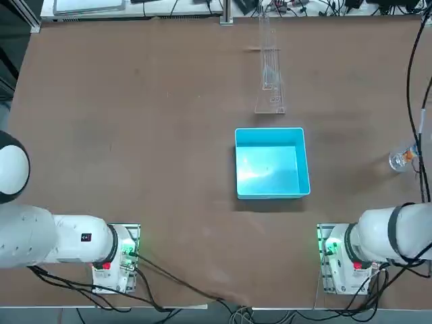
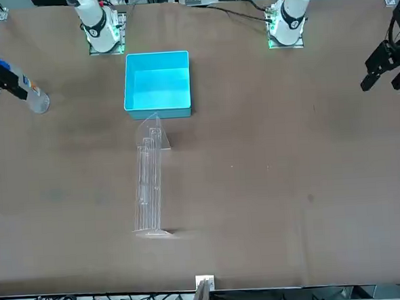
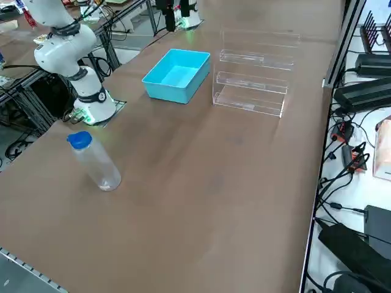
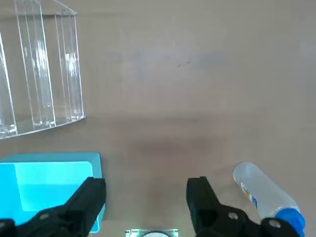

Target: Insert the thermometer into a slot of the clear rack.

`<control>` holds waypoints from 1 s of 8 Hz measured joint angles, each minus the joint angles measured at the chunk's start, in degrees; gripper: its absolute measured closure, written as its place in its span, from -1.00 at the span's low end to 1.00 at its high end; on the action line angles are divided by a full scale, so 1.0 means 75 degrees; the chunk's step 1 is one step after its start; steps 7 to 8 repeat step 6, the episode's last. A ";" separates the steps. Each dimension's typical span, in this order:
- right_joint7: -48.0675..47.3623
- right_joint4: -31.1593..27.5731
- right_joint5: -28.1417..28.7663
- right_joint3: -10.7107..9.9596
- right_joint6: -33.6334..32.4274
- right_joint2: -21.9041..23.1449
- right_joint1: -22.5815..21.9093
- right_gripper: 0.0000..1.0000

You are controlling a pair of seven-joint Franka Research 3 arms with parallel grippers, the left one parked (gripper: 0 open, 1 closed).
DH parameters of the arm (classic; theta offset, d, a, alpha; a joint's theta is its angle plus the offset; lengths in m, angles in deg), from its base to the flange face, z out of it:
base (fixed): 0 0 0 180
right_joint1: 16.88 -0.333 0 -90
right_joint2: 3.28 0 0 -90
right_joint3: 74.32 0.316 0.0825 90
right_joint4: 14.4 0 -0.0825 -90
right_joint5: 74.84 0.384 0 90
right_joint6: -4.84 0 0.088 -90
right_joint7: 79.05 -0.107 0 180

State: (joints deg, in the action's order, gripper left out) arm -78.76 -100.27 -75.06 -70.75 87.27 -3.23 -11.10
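jaws: my right gripper (image 4: 146,185) hangs above the bare desk (image 1: 135,135), the two fingers spread wide with nothing between them
what flanks me: in the wrist view the blue box (image 4: 49,158) sits on one side of the jaws and the clear bottle (image 4: 266,195) stands upright on the other; I touch neither
thermometer: I cannot pick it out with any certainty in any view; it is not in my jaws, and nothing thin and pale shows plainly on the desk or in the box, so where it lies I cannot tell
clear rack: the clear rack (image 1: 270,67) stands on the far side of the blue box from my base, just beyond it and not touching it; its slots look empty
rack's long axis: from overhead it runs straight away from me, toward the desk's far edge; its small base plate is at the end nearest the box
nearer arm: mine; the rack and box lie closer to my side than to the parked arm
what the move turns on: I judge that I must first find the rod and read its long axis, so that the jaws close across it and not along it; the rack lies ahead of me, past the box
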 joint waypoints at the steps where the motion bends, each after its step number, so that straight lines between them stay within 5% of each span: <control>1: 0.0004 -0.0078 0.0007 -0.0261 0.0031 0.0048 -0.0265 -1.00; 6: -0.0033 -0.0128 0.0015 -0.0878 0.0086 0.0069 -0.1213 -1.00; 8: -0.0033 -0.0128 0.0015 -0.0878 0.0086 0.0069 -0.1213 -1.00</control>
